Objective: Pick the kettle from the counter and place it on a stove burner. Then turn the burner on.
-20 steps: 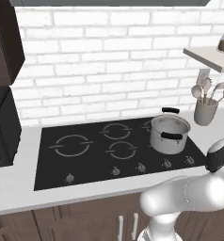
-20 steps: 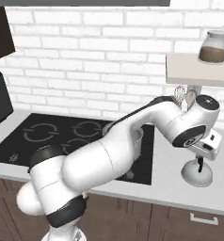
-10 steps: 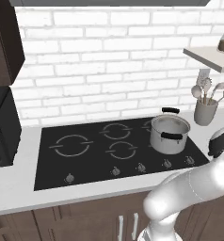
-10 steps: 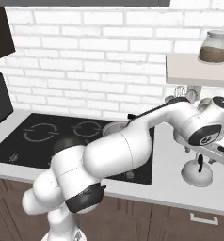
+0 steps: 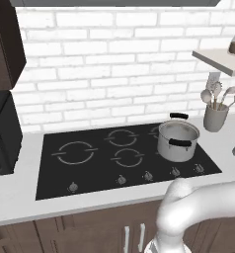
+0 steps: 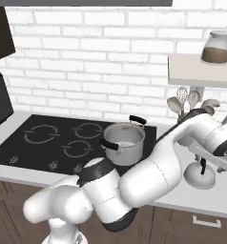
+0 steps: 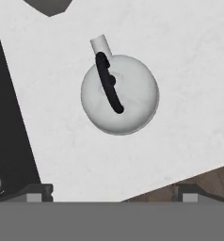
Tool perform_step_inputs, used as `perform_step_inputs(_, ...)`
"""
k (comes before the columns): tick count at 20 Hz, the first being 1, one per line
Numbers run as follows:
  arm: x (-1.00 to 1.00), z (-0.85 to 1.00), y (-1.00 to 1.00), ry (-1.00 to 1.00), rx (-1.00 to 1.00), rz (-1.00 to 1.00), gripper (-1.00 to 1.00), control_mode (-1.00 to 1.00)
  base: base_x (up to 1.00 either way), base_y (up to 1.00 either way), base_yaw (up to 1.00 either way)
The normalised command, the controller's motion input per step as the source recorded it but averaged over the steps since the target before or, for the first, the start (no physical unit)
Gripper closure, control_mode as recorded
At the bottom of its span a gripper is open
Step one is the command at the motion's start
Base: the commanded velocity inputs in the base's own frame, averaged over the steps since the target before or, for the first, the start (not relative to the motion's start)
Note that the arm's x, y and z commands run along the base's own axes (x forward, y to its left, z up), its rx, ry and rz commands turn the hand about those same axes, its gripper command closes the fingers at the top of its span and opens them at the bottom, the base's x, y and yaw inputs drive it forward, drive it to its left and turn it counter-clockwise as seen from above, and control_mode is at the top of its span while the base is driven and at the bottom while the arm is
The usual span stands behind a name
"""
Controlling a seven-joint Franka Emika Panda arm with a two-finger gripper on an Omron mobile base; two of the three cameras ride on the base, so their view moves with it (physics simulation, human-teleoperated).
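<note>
Where the off-white bench (image 5: 20, 195) runs below the white brick wall (image 5: 114, 59), the black glass cooktop (image 5: 90, 170) is set into it. The largest burner ring (image 5: 76, 152) is marked at the left of the cooktop and is bare. A steel pot (image 5: 177, 141) with two black handles is seated on the right front ring. A grey utensil cup (image 5: 215, 116) is positioned near the wall, right of the cooktop. The kettle (image 7: 119, 93) is located on the bench right of the cooktop, upright, its black handle arched over the lid. The fingers (image 7: 109, 195) are held directly above the kettle, spread wide and holding nothing, apart from it.
</note>
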Motion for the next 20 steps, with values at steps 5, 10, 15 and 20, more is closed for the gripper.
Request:
perform_step_inputs(5,0.27,-0.52,0.0,0.0,0.01,0.07,-1.0,-1.0,0.0,0.0,0.0)
perform_step_inputs(10,0.17,-0.23,0.0,-0.07,0.0,0.02,-1.0,-1.0,0.0,0.0,0.0)
perform_step_inputs(15,0.01,-0.06,0.0,0.01,-0.01,0.0,-1.0,-1.0,0.0,0.0,0.0)
perform_step_inputs(20,0.11,-0.26,0.0,-0.14,-0.06,0.0,-1.0,-1.0,0.0,0.0,0.0)
